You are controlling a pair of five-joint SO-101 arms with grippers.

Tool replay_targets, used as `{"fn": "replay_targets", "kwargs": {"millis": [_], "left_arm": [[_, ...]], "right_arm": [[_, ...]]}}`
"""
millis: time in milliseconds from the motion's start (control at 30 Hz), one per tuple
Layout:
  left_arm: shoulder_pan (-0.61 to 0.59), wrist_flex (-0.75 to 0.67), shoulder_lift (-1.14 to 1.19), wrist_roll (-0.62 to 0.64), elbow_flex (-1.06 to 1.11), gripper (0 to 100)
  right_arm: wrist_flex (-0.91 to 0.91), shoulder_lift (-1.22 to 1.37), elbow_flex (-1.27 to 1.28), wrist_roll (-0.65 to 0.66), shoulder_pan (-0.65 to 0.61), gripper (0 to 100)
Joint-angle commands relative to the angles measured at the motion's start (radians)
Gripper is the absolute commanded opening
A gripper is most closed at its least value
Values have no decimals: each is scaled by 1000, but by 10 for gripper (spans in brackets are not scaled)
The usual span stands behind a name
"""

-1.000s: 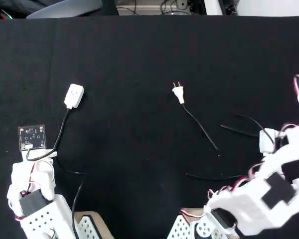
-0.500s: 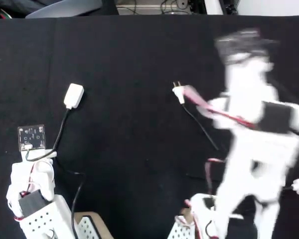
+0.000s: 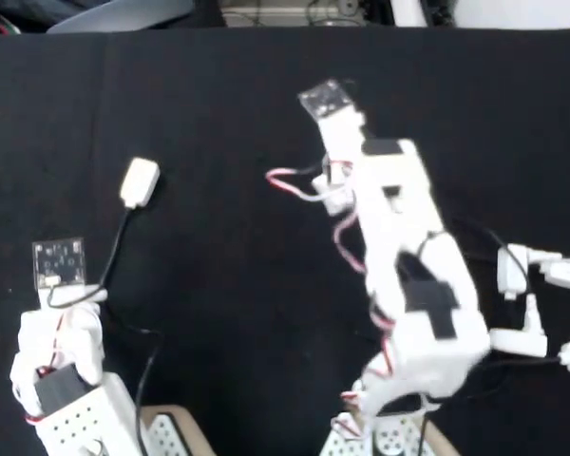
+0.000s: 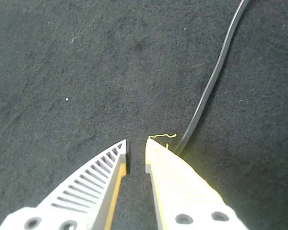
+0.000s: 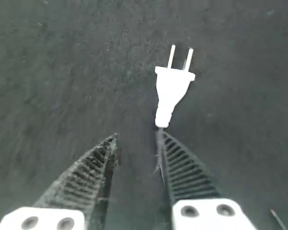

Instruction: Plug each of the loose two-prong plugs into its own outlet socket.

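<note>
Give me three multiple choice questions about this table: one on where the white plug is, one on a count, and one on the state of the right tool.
1. Where does the plug lie?
A. Pushed into a socket.
B. On the table, just ahead of the right tool.
C. Between the left tool's fingers.

2. How many prongs does it have?
A. Two.
B. Three.
C. Four.

3. How is the right tool?
A. Shut on the plug.
B. Shut on a cord.
C. Open.

Answers:
1 B: the right wrist view shows it flat on the black table ahead of the tool.
2 A: two metal prongs stick out of its head.
3 C: its fingers stand well apart.
</note>
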Motion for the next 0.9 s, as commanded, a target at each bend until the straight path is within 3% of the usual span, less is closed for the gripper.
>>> {"fn": "replay_targets", "kwargs": {"millis": [0, 867], "left_arm": [[-7, -5, -8, 3, 1, 80], [-7, -5, -8, 3, 1, 80]], "right_arm": [[-20, 99, -136, 8, -8, 166], [-147, 236, -200, 78, -8, 166]]}}
